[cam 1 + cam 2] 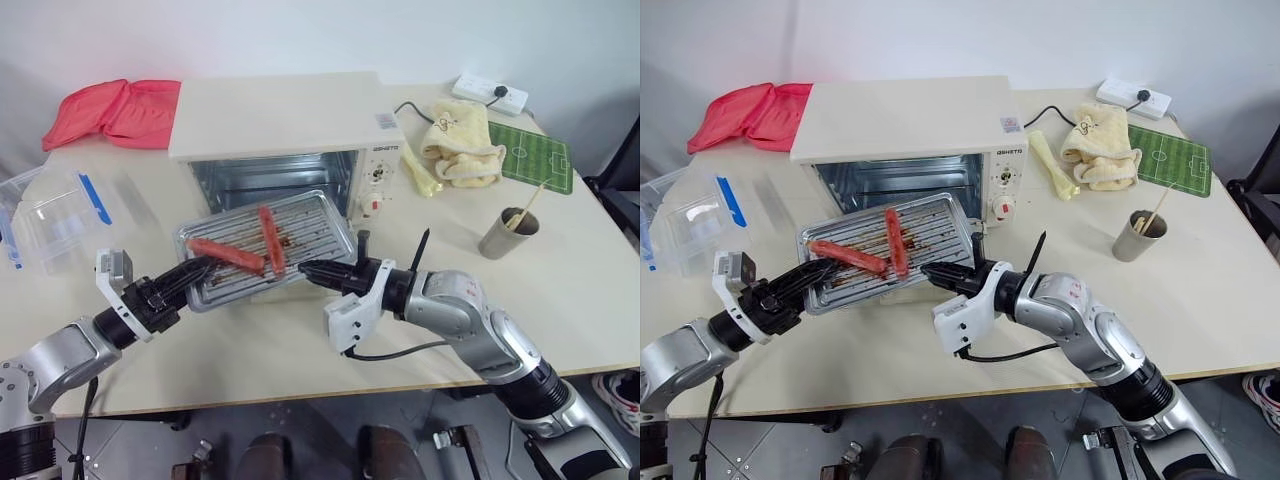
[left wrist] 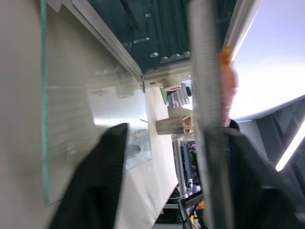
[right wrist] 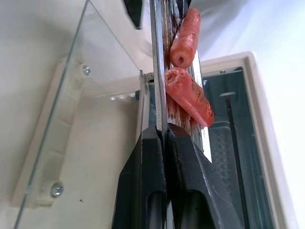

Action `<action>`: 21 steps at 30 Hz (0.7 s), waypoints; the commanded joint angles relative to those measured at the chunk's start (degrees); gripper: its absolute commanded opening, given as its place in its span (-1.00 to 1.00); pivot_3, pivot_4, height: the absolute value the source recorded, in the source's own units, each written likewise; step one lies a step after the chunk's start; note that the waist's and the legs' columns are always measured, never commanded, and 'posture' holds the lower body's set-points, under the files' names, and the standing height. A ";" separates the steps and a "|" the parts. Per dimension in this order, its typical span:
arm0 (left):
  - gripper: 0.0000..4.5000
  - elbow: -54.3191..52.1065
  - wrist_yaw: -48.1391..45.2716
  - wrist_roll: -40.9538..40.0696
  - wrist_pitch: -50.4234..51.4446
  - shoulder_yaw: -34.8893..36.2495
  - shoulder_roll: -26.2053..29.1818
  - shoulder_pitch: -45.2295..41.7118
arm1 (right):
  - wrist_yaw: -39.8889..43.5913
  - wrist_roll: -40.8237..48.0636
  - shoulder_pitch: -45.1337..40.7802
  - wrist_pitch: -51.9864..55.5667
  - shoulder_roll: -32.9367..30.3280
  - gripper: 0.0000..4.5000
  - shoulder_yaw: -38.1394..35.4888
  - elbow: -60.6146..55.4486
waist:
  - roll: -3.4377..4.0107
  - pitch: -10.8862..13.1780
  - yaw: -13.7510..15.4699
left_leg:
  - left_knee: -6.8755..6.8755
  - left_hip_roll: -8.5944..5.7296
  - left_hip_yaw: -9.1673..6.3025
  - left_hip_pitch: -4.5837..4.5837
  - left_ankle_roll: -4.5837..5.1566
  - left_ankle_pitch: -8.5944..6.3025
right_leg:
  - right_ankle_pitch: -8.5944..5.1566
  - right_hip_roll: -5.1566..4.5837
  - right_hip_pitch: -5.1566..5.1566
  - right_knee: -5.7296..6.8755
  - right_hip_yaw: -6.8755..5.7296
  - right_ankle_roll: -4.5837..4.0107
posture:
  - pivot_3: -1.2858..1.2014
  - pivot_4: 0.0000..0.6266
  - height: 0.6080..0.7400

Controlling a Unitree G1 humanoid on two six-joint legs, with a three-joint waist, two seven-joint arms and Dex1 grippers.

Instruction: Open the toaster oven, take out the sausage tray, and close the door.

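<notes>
I had both arms reaching in low over the table (image 1: 560, 300), each forearm roughly level, the two converging on the sausage tray (image 1: 310, 225) from opposite ends. My right gripper (image 1: 306, 270) pointed forward and toward the left, its two black fingers (image 3: 186, 162) pinched flat on the near right edge of the tray; in the right wrist view the thin metal rim ran straight out from between the fingertips, with the two red sausages (image 3: 188, 90) lying just beyond them on the ridged bottom. My left gripper (image 1: 205, 268) came in from the other side, pointed forward and to the right, wrist rolled so the tray stood on edge in its own camera. Its fingers (image 2: 100, 181) sat on either side of the tray's left rim, one of them still a little apart from the metal, so the jaws were narrowed but I could not tell whether they had bitten. The tray hung clear of the toaster oven (image 1: 280, 115), tilted slightly, just in front of the open cavity and above the door (image 3: 62, 119), which lay folded down flat beneath my fingertips. One sausage reached almost to the left fingertips; the other lay crosswise between the two grippers.
</notes>
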 commanded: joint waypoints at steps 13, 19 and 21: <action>-0.99 -1.16 0.65 -0.73 3.07 -0.89 -1.57 1.81 | 5.50 13.94 -0.75 3.31 2.01 -1.00 -3.78 -2.14 | 0.00 0.00 0.00 | -0.02 0.00 0.00 0.00 0.00 0.00 | 0.00 0.00 0.01 -0.06 0.00 0.00 | 0.03 -0.52 1.00; -0.99 -0.81 1.75 -0.73 4.40 -2.28 -1.52 2.64 | 9.17 17.95 -0.32 6.16 2.01 -1.00 -3.32 -2.82 | 0.00 0.00 0.00 | -0.02 0.00 0.00 0.00 0.00 0.00 | 0.00 0.00 0.01 -0.08 0.00 0.00 | 0.03 -0.52 1.00; -0.99 -0.22 3.02 -0.73 4.48 -3.44 -1.53 2.50 | 10.43 18.56 0.12 6.30 1.61 -1.00 -3.01 -2.95 | 0.00 0.00 0.01 | -0.03 0.00 0.00 -0.01 0.00 0.00 | 0.00 0.00 0.01 -0.09 0.00 0.00 | 0.03 -0.52 1.00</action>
